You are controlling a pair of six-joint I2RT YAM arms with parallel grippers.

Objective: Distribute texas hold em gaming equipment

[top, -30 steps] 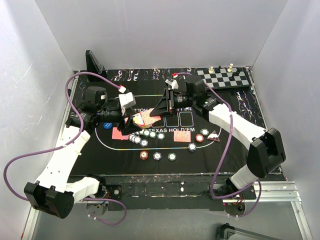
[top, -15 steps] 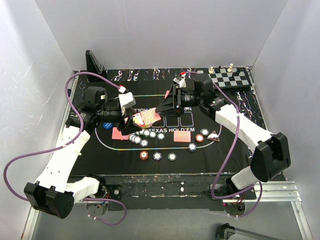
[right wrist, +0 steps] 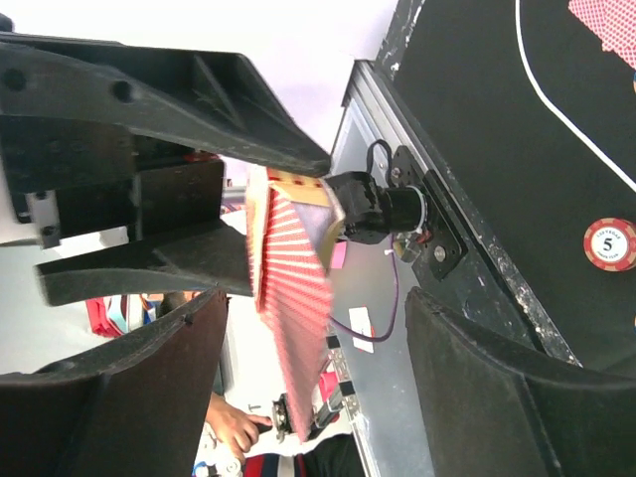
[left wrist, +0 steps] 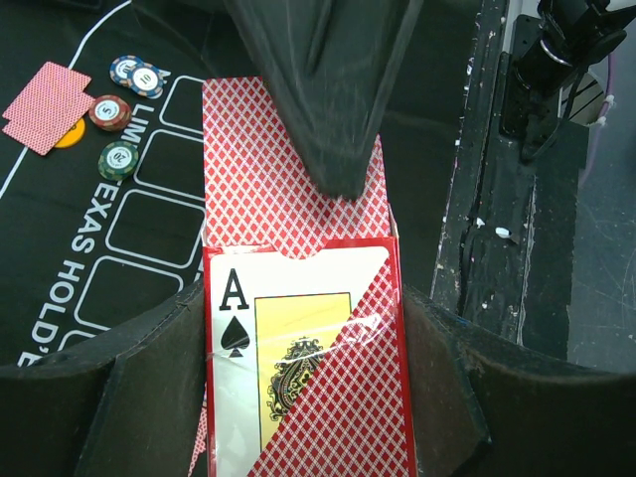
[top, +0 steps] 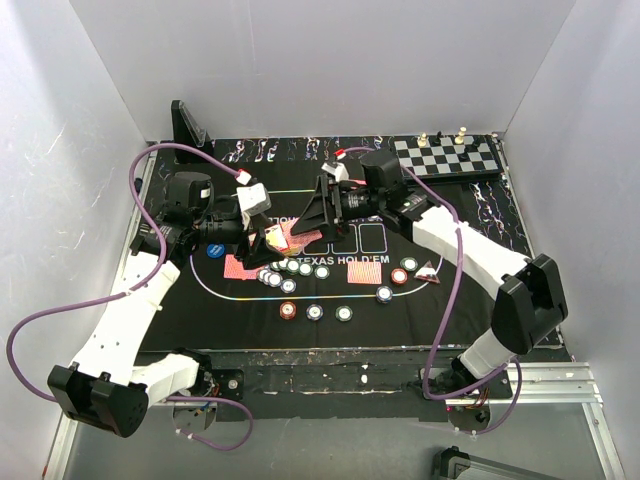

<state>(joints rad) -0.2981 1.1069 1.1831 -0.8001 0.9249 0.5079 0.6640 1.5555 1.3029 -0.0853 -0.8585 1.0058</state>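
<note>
Cards (right wrist: 293, 288) edge-on between spread right fingers (right wrist: 497, 397) (room either side)

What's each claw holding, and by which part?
Left claw: card box, by its long side edges. Right claw: open around the protruding cards, holding nothing.

arms (top: 130, 315): white shells, black joints | cables (top: 40, 313): purple, looping | bases (top: 100, 395): black blocks

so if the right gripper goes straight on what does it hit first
The red-backed cards poking out of the pack in the left gripper; they sit between the right gripper's open fingers, though depth is unclear.
</note>
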